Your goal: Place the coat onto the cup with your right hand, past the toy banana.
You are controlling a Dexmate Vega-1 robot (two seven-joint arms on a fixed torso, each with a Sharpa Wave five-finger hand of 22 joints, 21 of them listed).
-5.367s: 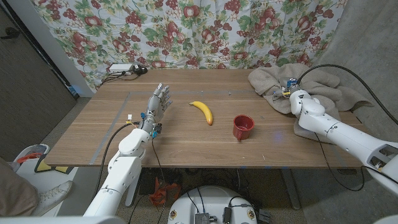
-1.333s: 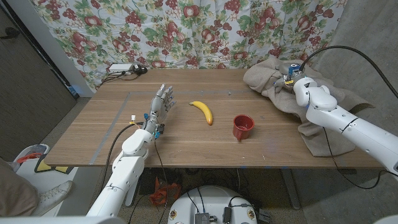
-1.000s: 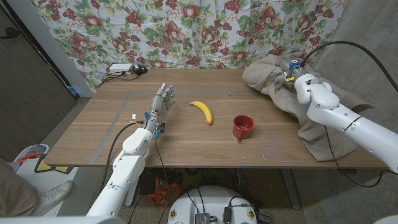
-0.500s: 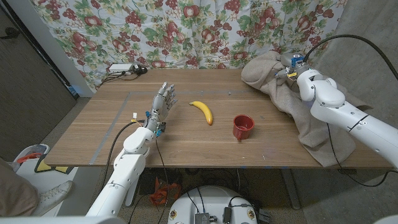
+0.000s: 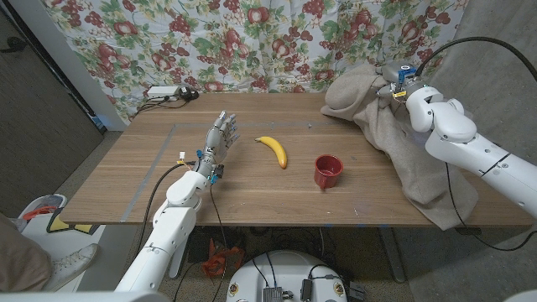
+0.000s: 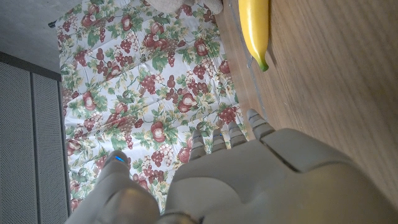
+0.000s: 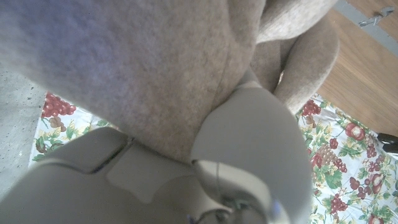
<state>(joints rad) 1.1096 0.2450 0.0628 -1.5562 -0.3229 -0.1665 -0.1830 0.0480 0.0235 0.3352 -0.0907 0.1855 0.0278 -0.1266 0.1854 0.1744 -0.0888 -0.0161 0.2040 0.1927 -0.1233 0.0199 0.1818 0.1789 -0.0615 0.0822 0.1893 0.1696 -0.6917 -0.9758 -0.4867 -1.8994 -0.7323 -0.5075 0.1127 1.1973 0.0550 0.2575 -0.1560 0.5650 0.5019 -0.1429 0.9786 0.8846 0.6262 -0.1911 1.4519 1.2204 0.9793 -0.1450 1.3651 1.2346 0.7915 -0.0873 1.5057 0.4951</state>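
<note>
1. Nearest me: wooden bench (image 5: 252,197), front edge w/ both arms coming in from the bottom corners.
2. My left hand (image 5: 215,144) is up over the bench's left-mid area, fingers (image 5: 221,126) apart and pointing away, holding nothing. Left wrist cam shows the palm side of it (image 6: 261,180) w/ the banana just beyond.
3. Red cup (image 5: 328,171) stands upright on the bench, right of centre, opening up.
4. Toy banana (image 5: 273,150) lies flat just left of the cup, between cup and left hand, apart from both.
5. Coat (image 5: 394,126), tan fabric, is lifted at the bench's far right; one bunch sits by the far edge, the rest drapes down over the right side, past the bench edge. Not on the cup, hangs right of it.
6. My right hand (image 5: 398,84) grips the coat at the top of the bunch; right wrist cam has fabric (image 7: 155,68) pressed against the hand (image 7: 249,149).
7. Farthest: floral curtain (image 5: 252,42) behind; power strip (image 5: 168,92) at the far-left corner.
</note>
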